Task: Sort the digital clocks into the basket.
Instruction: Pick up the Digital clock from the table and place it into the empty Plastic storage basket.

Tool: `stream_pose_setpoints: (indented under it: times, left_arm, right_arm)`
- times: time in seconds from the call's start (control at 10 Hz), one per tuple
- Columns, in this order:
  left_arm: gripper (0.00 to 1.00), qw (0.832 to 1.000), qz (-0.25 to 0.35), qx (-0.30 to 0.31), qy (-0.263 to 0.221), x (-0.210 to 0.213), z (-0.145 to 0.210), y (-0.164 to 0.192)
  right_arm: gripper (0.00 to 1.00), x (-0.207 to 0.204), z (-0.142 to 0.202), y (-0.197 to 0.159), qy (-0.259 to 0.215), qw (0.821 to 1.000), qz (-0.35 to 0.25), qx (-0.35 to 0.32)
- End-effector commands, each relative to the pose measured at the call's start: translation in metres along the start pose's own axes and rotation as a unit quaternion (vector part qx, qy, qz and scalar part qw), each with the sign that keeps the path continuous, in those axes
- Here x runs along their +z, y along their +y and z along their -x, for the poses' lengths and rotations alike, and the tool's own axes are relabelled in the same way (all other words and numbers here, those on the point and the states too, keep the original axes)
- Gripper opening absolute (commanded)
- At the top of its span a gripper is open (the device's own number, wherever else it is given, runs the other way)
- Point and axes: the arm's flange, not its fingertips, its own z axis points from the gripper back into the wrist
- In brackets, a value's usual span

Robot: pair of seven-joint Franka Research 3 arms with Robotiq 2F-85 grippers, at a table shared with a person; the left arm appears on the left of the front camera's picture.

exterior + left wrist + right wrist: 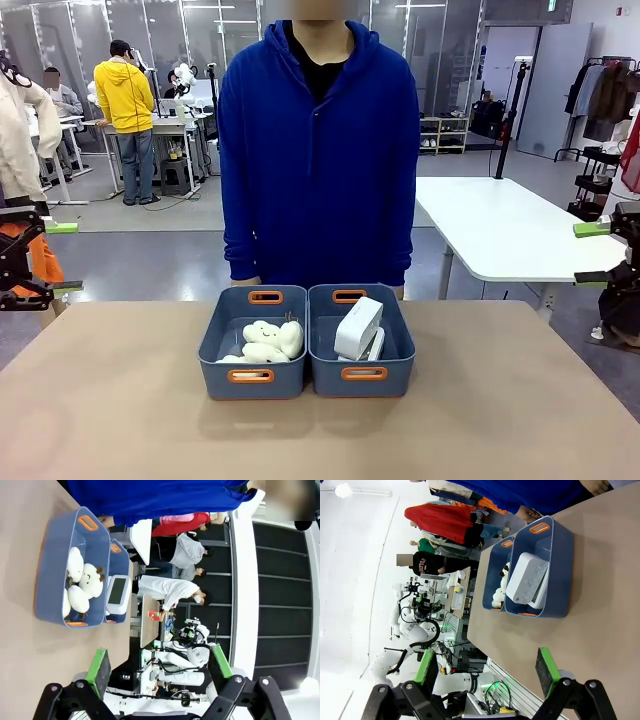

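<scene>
Now both clocks sit in the right basket. One clock leans up on its edge, tilted, with its white back toward the right. The second clock lies under it, just beside it, and little of it shows. From the left wrist view, the dark screen of the top clock can be seen, facing the left side. From the right wrist view, the clock shows its white back with small buttons on it.

Touching the basket on its left side is a second bin that looks the same. It holds white cloud toys with little faces. The two bins stand side by side in the middle of the brown table, near the far edge.

A person in a blue hoodie stands right behind the bins, at the far side of the table.

The left gripper hangs at the left edge of the front view, well apart from the bins. Its green-tipped fingers are wide apart and hold nothing. The right gripper hangs at the right edge, also far from the bins. Its fingers are spread apart too, with nothing between them.
</scene>
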Motion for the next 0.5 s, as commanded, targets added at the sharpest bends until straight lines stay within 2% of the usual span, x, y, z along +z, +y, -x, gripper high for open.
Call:
stream_pose_setpoints:
  times: [0.0,0.4]
  left_arm:
    - [1.00,1.000,-0.011,-0.001,0.027,-0.0136,-0.0109,-0.0124]
    - [1.00,1.000,-0.011,-0.001,0.027,-0.0136,-0.0109,-0.0124]
  right_arm:
    - [1.00,-0.0002,-0.0009,0.0004,-0.001,1.000,-0.007,0.006]
    - [1.00,-0.0002,-0.0009,0.0004,-0.001,1.000,-0.007,0.006]
